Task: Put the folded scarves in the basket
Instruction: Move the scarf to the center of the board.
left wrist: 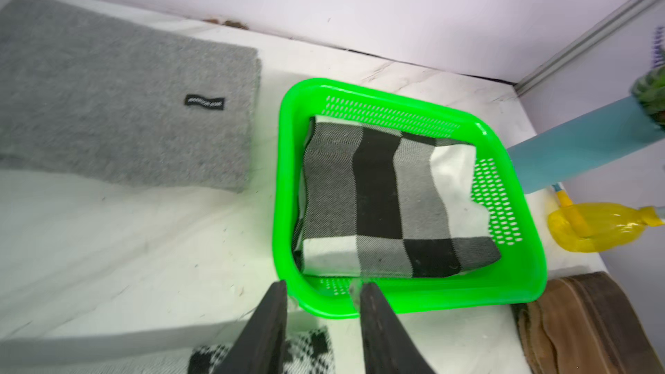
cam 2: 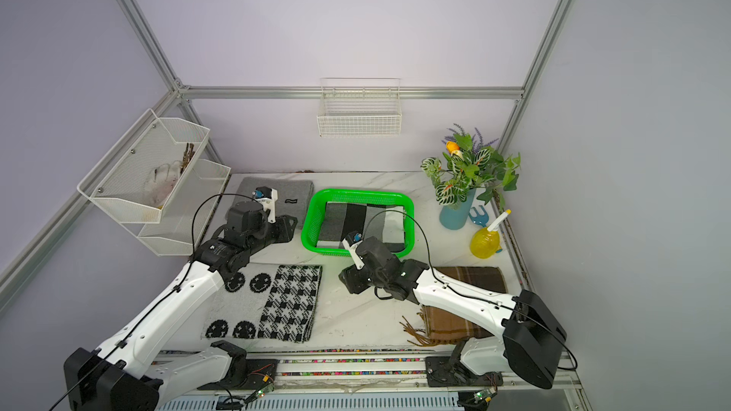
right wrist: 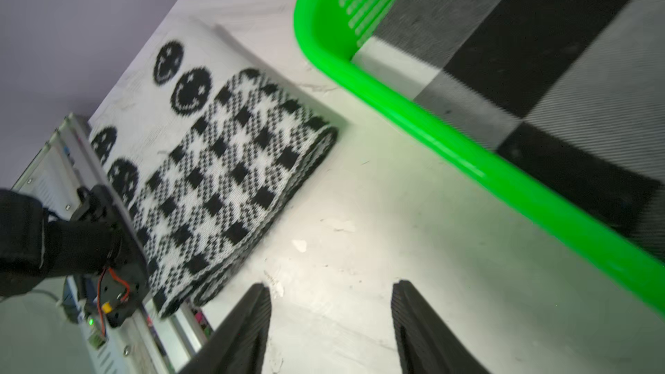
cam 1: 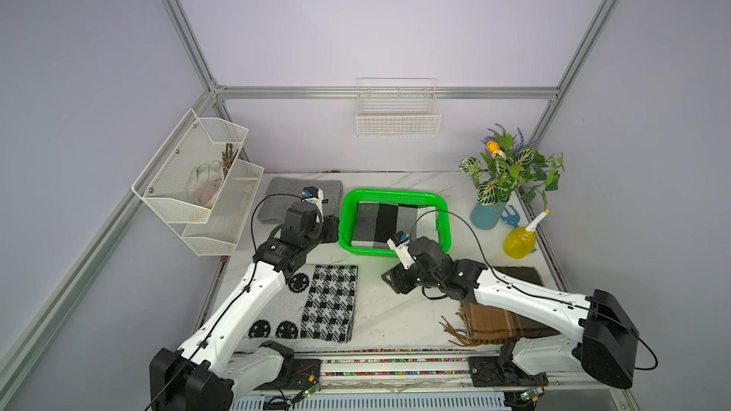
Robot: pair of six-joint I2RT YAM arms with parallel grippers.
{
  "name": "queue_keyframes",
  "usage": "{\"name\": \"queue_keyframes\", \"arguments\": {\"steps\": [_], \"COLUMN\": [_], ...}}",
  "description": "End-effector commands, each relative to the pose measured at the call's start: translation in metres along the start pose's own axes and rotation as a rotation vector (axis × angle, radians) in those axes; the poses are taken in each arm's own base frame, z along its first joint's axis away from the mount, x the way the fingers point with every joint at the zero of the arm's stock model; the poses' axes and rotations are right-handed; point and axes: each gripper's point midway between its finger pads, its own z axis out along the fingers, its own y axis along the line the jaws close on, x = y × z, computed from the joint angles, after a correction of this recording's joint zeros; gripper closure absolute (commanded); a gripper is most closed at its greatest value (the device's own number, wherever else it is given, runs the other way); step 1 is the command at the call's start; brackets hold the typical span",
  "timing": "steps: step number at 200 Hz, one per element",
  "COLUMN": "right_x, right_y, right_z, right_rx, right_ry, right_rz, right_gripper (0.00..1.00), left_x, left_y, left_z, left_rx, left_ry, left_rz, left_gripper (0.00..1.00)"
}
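Both hold nothing: left gripper (left wrist: 322, 284), half open, hovers at the left near corner of the basket (left wrist: 449, 296), closest to the scarf (left wrist: 378, 196), which lies flat inside, long side along the basket's length; right gripper (right wrist: 331, 284), jaws wide, hangs over the table (right wrist: 360, 210) just before the basket's near rim.

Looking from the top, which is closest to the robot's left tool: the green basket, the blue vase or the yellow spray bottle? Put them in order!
From the left tool:
1. green basket: right beside the tool.
2. blue vase: past the basket, on the right.
3. yellow spray bottle: farthest, near the table's right edge.
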Motion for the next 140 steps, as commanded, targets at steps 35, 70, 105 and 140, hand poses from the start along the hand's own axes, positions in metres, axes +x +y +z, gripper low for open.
{"name": "queue_keyframes", "arguments": {"steps": [35,70,105,140], "right_x": [0.019,0.03,0.034,0.036], "right_y": [0.038,0.042,0.048,0.05], "right_z": [0.057,0.084,0.095,0.103], "right_rx": [-0.186,-0.224,-0.265,-0.266], "right_ry": [0.06,0.112,0.122,0.127], "right_rz": [0.063,0.102,0.122,0.13], "right_gripper": [0.4,0.39,0.38,0.37], "left_x": [0.055,0.101,0.14,0.166], "left_y": [0.069,0.068,0.075,0.077], "left_z": [0.002,0.026,0.033,0.036], "left_rx": [-0.173,-0.12,-0.105,-0.087], "left_ry": [0.037,0.17,0.222,0.266], "left_rz": [-0.146,-0.168,-0.171,-0.174], "left_gripper": [0.64,0.77,0.93,0.99]}}
